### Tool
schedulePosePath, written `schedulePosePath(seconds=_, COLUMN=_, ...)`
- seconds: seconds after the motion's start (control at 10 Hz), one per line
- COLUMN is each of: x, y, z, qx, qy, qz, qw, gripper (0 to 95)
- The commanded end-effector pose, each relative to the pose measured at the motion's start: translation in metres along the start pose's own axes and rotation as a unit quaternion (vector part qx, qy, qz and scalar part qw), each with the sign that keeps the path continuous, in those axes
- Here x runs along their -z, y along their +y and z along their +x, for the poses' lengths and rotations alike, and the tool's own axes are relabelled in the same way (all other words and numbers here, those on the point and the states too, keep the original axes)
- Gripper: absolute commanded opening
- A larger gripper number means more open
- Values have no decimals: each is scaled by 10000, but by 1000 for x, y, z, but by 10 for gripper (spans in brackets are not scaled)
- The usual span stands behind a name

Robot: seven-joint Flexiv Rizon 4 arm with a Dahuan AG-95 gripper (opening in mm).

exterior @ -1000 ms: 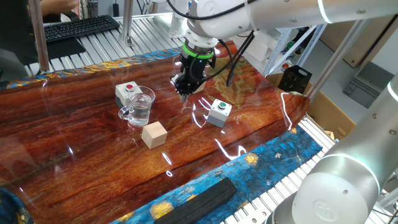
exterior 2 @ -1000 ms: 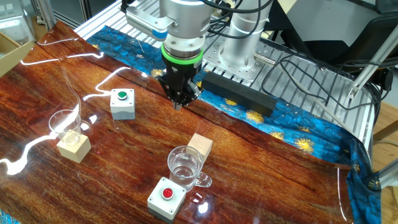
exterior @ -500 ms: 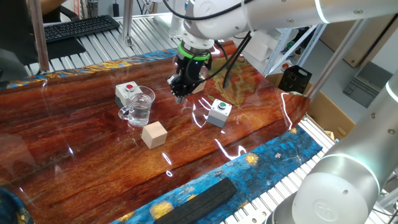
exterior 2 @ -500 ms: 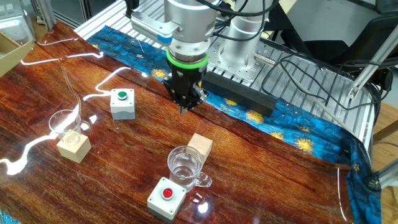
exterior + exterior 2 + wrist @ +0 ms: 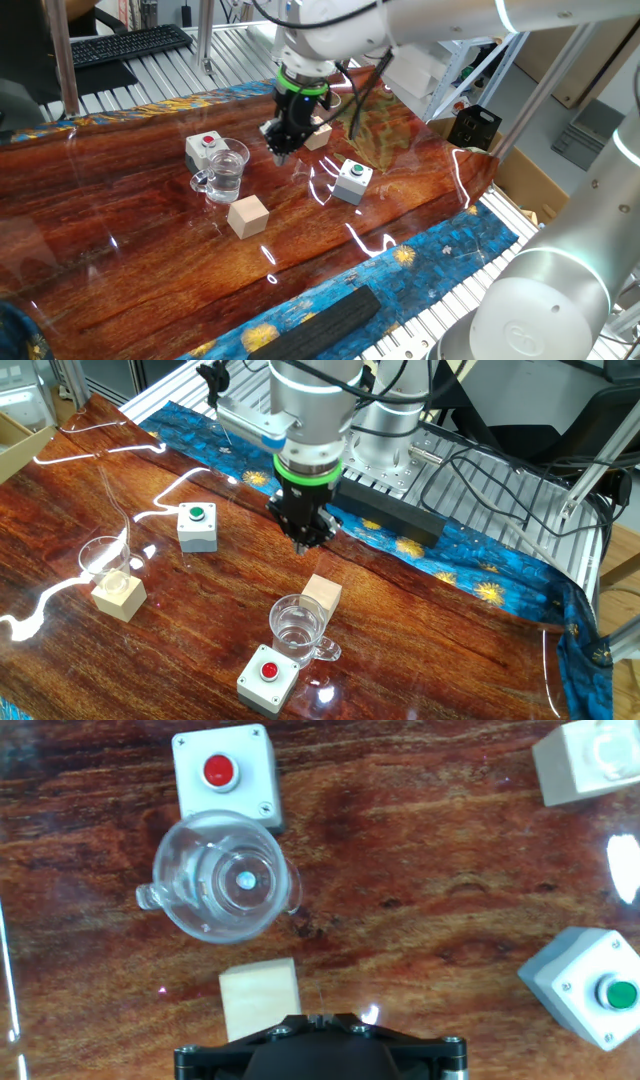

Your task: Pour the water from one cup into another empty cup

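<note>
Item: glass mug [image 5: 299,628], clear, side handle, a little water inside. Lower centre of the other fixed view, touching the red-button box [image 5: 268,678], just beside a wooden cube [image 5: 321,595].

Item: gripper [image 5: 303,544], fingers pressed together, empty, pointing straight down. Hangs above bare table [image 5: 420,650], up-frame of the mug with the cube between them.

Item: empty cup [image 5: 105,561], far left, on top of a second cube [image 5: 119,596], beyond the green-button box [image 5: 197,526].

Relation: in the hand view the mug [image 5: 222,876] lies upper left, its handle pointing left.

no text, label or number can be read anywhere.
</note>
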State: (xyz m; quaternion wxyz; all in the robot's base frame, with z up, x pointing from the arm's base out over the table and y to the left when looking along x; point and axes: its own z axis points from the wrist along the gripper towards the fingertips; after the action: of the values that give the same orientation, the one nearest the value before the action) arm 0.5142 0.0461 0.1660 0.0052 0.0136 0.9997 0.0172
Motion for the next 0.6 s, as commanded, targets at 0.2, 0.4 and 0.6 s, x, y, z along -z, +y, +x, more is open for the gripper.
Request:
schedulePosePath(seconds=0.2, x=1, y=11, z=-9, qx=14, qy=10, qz=63, qw=10000, gripper=0)
schedulePosePath(seconds=0.4, x=-2, y=17, z=-13, qx=-25, qy=8, qz=124, qw=9999, gripper=380)
schedulePosePath(seconds=0.6, x=-3, y=21, z=-17, qx=-89, qy=56, qz=114, qw=9999, gripper=570)
